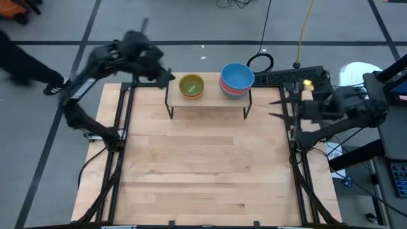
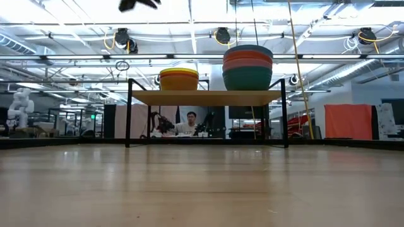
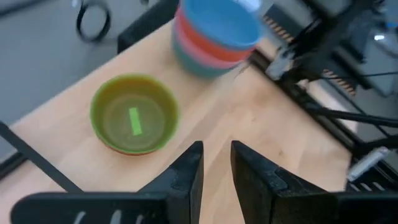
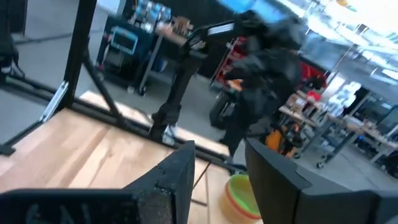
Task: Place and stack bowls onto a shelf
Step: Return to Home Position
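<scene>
While green bowl [image 1: 191, 86] sits on shelf [image 1: 210, 102], left tool [image 3: 216, 149] narrowly apart, empty; right tool [image 4: 219, 147] apart, empty.

Left arm folding inward at the far left, left tool [image 1: 166, 76] pointing rightward, its fingers [image 3: 186, 177] sitting narrowly parted, right arm crouching at the right side, right tool [image 1: 278, 108] pointing leftward, gaping wider.

Green bowl [image 3: 134, 121] near blue-topped stack [image 3: 214, 34]; left gripper [image 3: 216, 149] apparently slightly parted
</scene>
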Controlling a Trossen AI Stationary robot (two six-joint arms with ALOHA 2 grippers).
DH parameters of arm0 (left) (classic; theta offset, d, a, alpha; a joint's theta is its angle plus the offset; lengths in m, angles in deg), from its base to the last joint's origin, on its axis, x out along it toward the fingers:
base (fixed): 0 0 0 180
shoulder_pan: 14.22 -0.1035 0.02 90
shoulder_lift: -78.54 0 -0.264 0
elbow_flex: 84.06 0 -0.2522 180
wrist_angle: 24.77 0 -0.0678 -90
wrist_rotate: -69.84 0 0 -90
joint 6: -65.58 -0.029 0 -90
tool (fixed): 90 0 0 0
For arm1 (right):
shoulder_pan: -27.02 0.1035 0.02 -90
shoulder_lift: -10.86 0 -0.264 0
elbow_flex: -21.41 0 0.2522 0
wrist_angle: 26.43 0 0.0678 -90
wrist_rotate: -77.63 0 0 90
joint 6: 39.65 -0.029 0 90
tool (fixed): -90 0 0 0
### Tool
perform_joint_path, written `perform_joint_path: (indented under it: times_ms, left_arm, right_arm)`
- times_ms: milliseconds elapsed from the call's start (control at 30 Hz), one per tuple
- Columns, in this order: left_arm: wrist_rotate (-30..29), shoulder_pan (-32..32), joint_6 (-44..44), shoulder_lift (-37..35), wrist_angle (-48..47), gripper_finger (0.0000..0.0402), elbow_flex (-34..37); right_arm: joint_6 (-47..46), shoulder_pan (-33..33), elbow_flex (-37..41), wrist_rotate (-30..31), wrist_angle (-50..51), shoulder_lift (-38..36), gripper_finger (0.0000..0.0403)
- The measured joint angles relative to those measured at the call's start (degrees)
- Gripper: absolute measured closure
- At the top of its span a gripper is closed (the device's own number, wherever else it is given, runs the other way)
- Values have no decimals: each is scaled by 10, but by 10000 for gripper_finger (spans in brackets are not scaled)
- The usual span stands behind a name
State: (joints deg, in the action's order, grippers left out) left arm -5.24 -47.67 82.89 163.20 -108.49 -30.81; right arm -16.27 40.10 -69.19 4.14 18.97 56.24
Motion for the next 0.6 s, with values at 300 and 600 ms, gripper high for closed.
perform_joint_path:
  times_ms: [300, 600]
  left_arm:
    - [-56, 30, -33, -166, 2, 316, 0]
    - [-60, 36, -56, -301, -4, 316, 0]
  right_arm:
    - [0, 0, 0, -1, 17, -77, 268]
    - [-70, 0, 0, 2, 39, -149, 268]
